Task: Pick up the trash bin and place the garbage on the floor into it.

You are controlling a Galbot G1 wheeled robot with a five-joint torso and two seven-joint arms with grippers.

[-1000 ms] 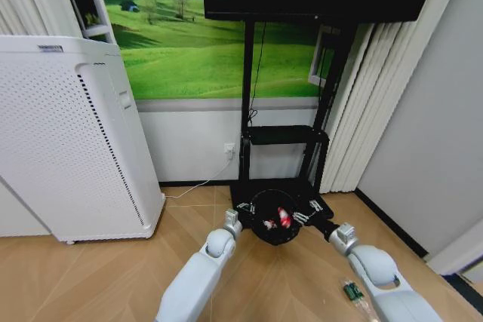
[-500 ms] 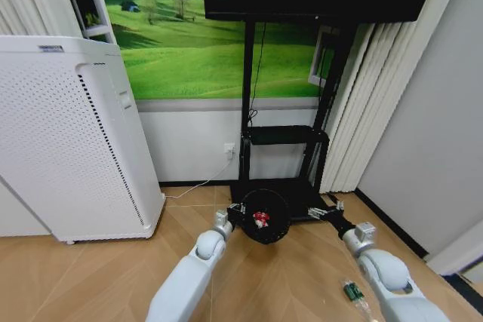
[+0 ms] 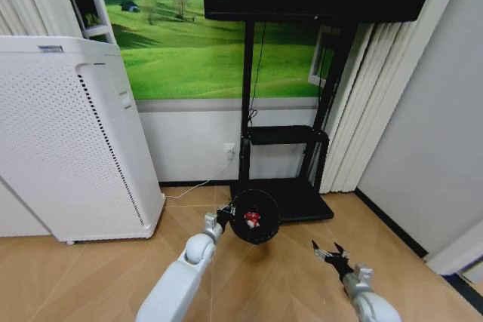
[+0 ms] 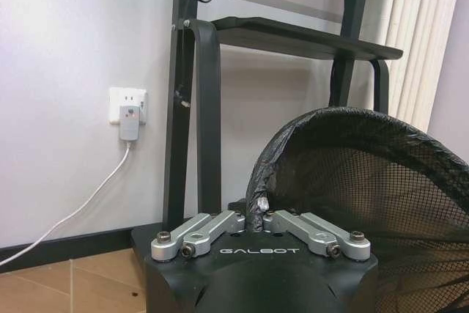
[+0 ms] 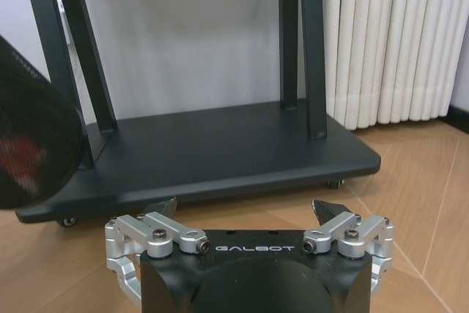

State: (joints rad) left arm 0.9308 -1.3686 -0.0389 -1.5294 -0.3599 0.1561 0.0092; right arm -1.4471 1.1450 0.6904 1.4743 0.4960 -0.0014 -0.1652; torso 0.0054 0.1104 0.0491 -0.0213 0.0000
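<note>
One trash bin point(image 3: 255, 217), black mesh, held off the floor point(image 3: 90, 277) by the left gripper point(image 3: 226, 214), fingers pressed together on the rim at the bin's left side. Left wrist view confirms: both finger links folded in, pinching the bag-lined rim of the bin point(image 4: 352, 181). Bin tipped so the mouth faces the head camera. Sits just in front of the black TV stand base point(image 3: 290, 197), near the white perforated appliance point(image 3: 68, 141) but apart from it.

One piece of garbage point(image 3: 251, 219) countable now: red-and-white, inside the bin. Seen also as a red blur through the mesh in the right wrist view point(image 5: 22, 153). Possibly more than one piece in there, too small to tell. No loose litter on the visible floor.

Two grippers. Right gripper point(image 3: 330, 252) low at lower right, well apart from the bin, fingers spread wide and holding nothing; same in its own wrist view point(image 5: 248, 214), aimed at the stand base.

Step judged: bin already picked up, collecting under way, at least one piece in. Next move likely needs the right gripper lowered onto any remaining litter, closed on it, then carried over the open mouth. Bin must hold steady, mouth clear. Rim pinch looks thin, so some risk of swing or slip.
</note>
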